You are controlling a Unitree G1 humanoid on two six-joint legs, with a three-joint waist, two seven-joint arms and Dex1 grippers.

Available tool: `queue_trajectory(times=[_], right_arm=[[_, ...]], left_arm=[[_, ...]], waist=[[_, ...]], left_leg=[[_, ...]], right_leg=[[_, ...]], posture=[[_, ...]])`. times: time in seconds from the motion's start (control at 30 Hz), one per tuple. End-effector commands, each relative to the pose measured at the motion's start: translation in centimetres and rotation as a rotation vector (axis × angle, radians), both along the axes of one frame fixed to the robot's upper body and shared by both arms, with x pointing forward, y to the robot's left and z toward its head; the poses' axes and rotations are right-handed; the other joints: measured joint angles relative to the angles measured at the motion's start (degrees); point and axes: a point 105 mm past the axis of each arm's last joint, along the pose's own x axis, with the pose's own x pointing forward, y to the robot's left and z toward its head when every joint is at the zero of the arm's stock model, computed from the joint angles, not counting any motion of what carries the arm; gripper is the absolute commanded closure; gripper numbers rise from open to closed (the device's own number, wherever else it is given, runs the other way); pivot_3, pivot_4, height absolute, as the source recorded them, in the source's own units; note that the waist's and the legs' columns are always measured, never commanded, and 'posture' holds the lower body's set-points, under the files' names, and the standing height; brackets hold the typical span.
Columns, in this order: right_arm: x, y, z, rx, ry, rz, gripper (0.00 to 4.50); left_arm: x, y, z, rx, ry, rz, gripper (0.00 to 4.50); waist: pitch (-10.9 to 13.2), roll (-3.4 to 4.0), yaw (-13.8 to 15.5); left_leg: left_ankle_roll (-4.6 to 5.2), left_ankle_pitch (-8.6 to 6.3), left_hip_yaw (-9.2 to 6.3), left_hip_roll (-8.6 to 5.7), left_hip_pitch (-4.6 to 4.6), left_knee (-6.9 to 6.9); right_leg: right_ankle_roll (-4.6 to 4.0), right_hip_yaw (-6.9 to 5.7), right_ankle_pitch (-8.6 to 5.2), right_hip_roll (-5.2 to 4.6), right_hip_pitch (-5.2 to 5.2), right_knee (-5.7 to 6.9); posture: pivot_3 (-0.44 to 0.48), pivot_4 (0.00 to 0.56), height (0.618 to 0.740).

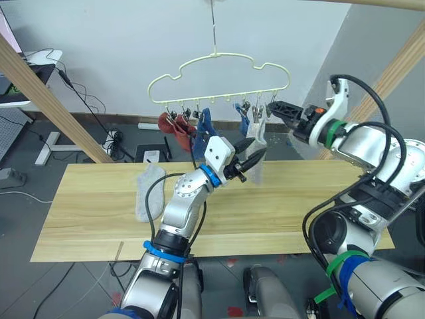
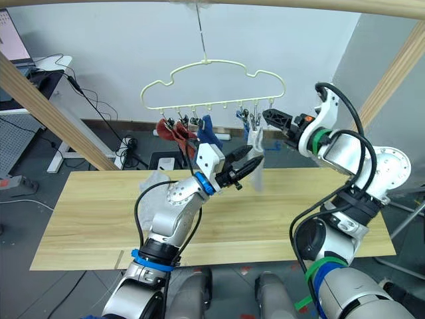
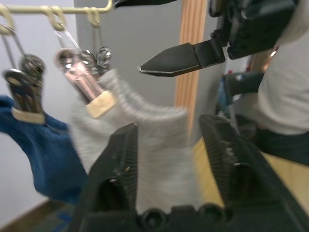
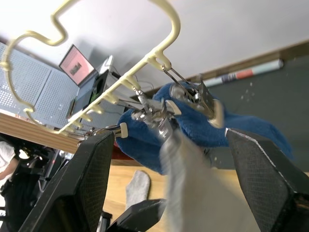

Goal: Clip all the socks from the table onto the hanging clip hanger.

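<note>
At the centre of the head view you see the hanger hanging from its hook, with red, blue and one grey sock already clipped along its row. The last grey sock lies flat on the table, left of centre in the frame, its long axis running roughly away from you. It sits below and to the left of your left gripper, which is raised in mid-frame at the hung grey sock. In the left wrist view its fingers stand parted on either side of that sock, released, gripping nothing. Your right gripper, upper right, points at the end clips; its fingers are spread wide and empty. Your left arm looks much the nearer to the sock on the table.
</note>
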Motion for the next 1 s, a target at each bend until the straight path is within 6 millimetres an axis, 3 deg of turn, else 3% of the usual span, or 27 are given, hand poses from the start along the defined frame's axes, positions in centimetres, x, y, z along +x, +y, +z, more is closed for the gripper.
queue_trajectory(times=[0.03,0.13,0.3,0.5,0.6,0.67,0.9,1.0], right_arm=[[-1.3,-0.2,0.4,-0.053,-0.074,0.006,0.70],[-1.7,-0.3,-0.3,-0.120,-0.097,-0.014,0.70],[-1.8,-0.2,-2.4,-0.302,-0.161,-0.071,0.70],[-0.9,0.0,-3.5,-0.444,-0.313,-0.228,0.70],[-0.5,0.0,-3.6,-0.466,-0.371,-0.298,1.30],[-0.3,0.2,-3.6,-0.512,-0.413,-0.326,1.94],[0.2,1.0,-3.8,-0.556,-0.501,-0.396,1.94],[0.6,1.6,-3.6,-0.547,-0.527,-0.410,2.52]], left_arm=[[-0.4,0.4,0.9,-0.085,0.058,-0.040,0.89],[-0.3,1.2,0.4,-0.069,0.086,-0.032,0.02],[-0.3,4.1,-0.9,0.033,0.151,0.011,0.01],[-0.8,9.3,-1.6,0.165,0.202,0.113,0.01],[-0.6,11.2,-1.2,0.219,0.160,0.203,0.00],[-0.8,11.8,-0.6,0.230,0.114,0.228,0.00],[-1.7,12.1,0.9,0.182,0.046,0.242,0.00],[-2.0,12.0,1.1,0.170,0.046,0.241,0.00]], waist=[[0.0,0.01,-0.2],[0.0,0.02,-0.9],[0.0,0.03,-1.6],[0.0,0.03,-1.7],[0.0,0.03,-1.4],[0.0,0.03,-1.2],[0.0,0.03,-0.6],[0.0,0.03,-0.4]], left_leg=[[0.00,0.00,-0.01,0.01,0.01,0.00],[0.00,0.00,-0.01,0.02,0.03,0.01],[0.00,0.01,-0.01,0.05,0.06,0.01],[-0.03,0.02,-0.02,0.10,0.09,0.05],[-0.04,0.02,-0.02,0.10,0.08,0.09],[-0.05,0.03,0.00,0.10,0.08,0.13],[-0.07,0.04,0.00,0.09,0.07,0.17],[-0.07,0.04,0.00,0.10,0.08,0.21]], right_leg=[[0.00,0.00,0.00,0.02,0.00,0.00],[0.00,0.02,0.00,0.05,0.00,0.04],[0.01,0.06,-0.01,0.11,0.00,0.05],[0.02,0.08,-0.01,0.15,-0.01,0.09],[0.08,0.09,-0.01,0.13,-0.01,0.07],[0.08,0.09,0.02,0.11,0.00,0.07],[0.10,0.10,0.06,0.07,0.02,0.07],[0.10,0.10,0.07,0.07,0.02,0.09]], posture=[[-0.081,0.235,0.740],[-0.084,0.232,0.740],[-0.066,0.229,0.740],[-0.061,0.222,0.740],[-0.052,0.223,0.740],[-0.041,0.226,0.740],[-0.022,0.227,0.740],[-0.013,0.228,0.740]])
